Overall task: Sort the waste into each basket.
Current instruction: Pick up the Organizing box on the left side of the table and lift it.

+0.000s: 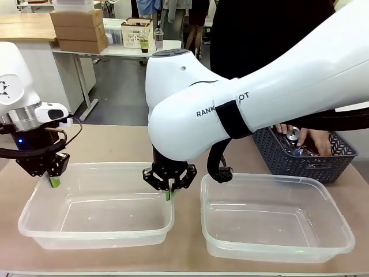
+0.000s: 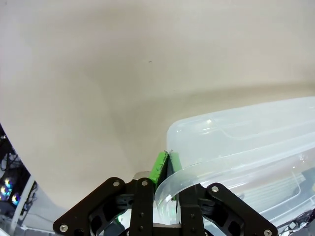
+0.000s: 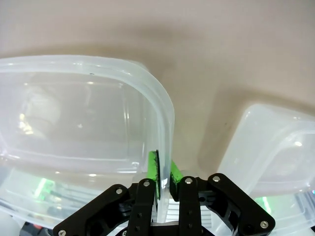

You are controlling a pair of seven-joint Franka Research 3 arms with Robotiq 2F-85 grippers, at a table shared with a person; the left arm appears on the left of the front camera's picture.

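With your left gripper (image 1: pixel 53 181) and right gripper (image 1: pixel 169 193) each pinched on opposite rims of the left tub (image 1: pixel 98 229), uneven pulls could twist it, while cans (image 1: pixel 292 135) wait in the far-right grey basket (image 1: pixel 323 164).

Lab: worktables (image 1: pixel 124 52), stacked cardboard boxes (image 1: pixel 79 27)

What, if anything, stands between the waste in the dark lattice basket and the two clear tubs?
The right arm crosses above the right clear plastic tub, near the dark grey lattice basket. Both clear plastic tubs are open-topped and empty; the left clear plastic tub is gripped at its rim.
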